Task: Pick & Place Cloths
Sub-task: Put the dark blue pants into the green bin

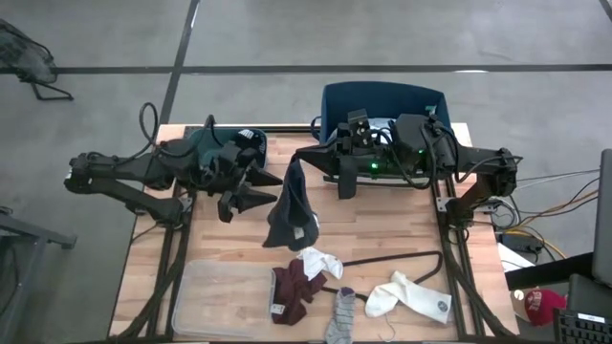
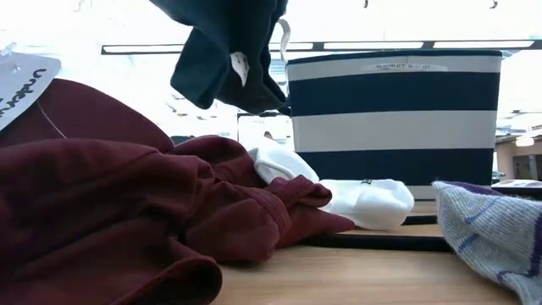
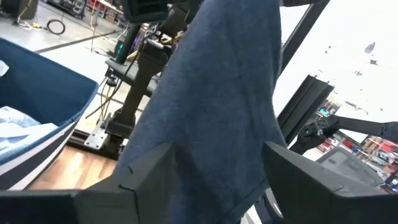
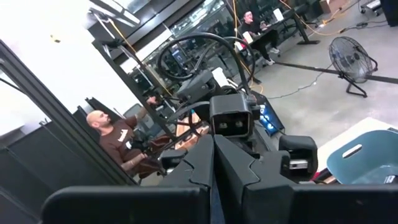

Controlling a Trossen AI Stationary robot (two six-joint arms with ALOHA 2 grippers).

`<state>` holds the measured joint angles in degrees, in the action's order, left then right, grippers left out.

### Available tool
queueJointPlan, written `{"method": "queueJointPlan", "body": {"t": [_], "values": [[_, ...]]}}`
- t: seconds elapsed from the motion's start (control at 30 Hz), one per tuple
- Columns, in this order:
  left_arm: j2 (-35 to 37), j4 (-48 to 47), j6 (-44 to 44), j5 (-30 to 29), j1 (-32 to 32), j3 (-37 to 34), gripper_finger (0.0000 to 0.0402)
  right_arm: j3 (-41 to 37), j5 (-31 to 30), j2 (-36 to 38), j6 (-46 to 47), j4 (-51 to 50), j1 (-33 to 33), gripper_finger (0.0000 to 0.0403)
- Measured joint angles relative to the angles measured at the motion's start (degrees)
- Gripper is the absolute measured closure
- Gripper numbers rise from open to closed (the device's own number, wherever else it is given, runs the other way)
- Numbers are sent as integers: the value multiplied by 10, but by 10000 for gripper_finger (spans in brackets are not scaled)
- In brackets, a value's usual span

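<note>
hanging from the clenched right gripper [image 1: 295,159] over mid-table, the navy cloth [image 1: 291,212] faces the released left gripper [image 1: 271,189], while the low view shows the striped bin [image 2: 395,119] behind the maroon piece [image 2: 127,220] and socks [image 2: 360,200] on the wooden table [image 1: 382,225].

your right arm's dark two-finger gripper [image 1: 298,159] is raised over the table middle, fingers pinched together. your left arm's dark two-finger gripper [image 1: 271,189] sits close beside it, fingers spread apart.
</note>
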<state>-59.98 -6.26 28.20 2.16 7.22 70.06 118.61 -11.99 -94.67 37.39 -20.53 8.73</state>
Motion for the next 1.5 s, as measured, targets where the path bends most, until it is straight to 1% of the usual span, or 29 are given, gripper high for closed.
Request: {"method": "queueJointPlan", "body": {"t": [0.1, 0.23, 0.33, 0.4, 0.53, 0.67, 0.8, 0.87, 1.0, 1.13, 1.3, 1.4, 1.5], "values": [[-6, 0, 6, -8, 0, 0, 126, 0, 0, 0, 7, 0, 0, 395], [-21, 8, 18, -21, 1, 0, 79, 0, 1, 0, 14, 12, 0, 395], [-38, 35, 25, -13, 1, 0, 49, 0, 6, -1, 14, 31, 0, 395], [-48, 49, 28, -10, 2, 0, 37, 0, 6, -1, 14, 36, 0, 395], [-60, 55, 26, 20, 3, 0, 31, 0, 13, -1, 14, 29, 0, 395], [-54, 58, 30, 61, 3, 0, 30, 0, 69, -1, 27, -2, 4, 395], [-40, 41, 30, 83, 3, 0, 31, -6, 73, -1, 16, -88, 12, 394], [-32, 30, 34, 83, 3, 0, 32, -12, 68, -2, 28, -141, 12, 394], [-12, 40, 49, 88, 4, 1, 33, -17, 50, -14, 59, -238, 11, 387], [15, 68, 46, 88, 4, 1, 34, -17, 50, -42, 68, -278, 14, 350], [41, 67, 30, 68, 5, 1, 35, -18, 50, -100, 76, -302, 14, 272], [50, 67, 29, 64, 4, 1, 35, -18, 50, -133, 95, -346, 14, 225], [55, 67, 26, 61, 4, 1, 35, -18, 50, -169, 100, -379, 14, 187]]}}
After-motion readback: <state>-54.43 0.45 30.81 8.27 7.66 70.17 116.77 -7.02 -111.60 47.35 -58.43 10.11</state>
